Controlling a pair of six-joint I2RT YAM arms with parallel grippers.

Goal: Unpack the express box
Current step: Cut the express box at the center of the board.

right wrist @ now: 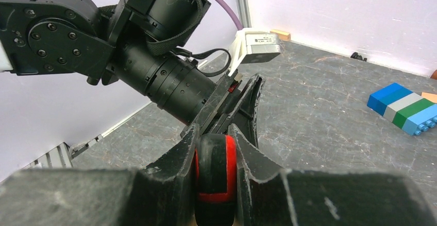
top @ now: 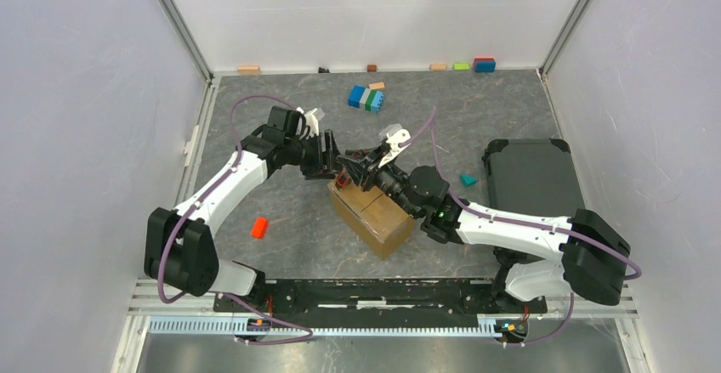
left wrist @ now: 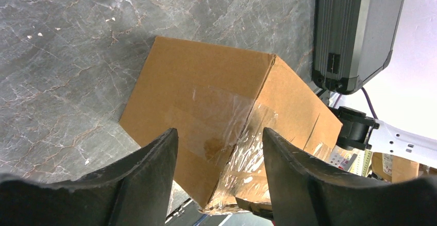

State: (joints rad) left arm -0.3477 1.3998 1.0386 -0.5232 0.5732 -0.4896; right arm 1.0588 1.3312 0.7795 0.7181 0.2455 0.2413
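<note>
The express box (top: 378, 216) is a brown carton with shut flaps and clear tape, lying in the middle of the table. In the left wrist view the box (left wrist: 206, 97) lies just beyond my fingers, its taped corner between them. My left gripper (left wrist: 219, 154) is open and empty, and in the top view it hovers (top: 343, 169) at the box's far end. My right gripper (right wrist: 215, 149) is shut on a black-and-red tool (right wrist: 215, 172). In the top view the right gripper (top: 367, 172) sits over the same far end, tip to tip with the left one.
A flat black case (top: 531, 178) lies at the right, with a teal block (top: 468, 179) beside it. A red block (top: 259, 227) lies at the near left. A blue-white-green block cluster (top: 366, 98) sits behind, and small blocks line the far wall.
</note>
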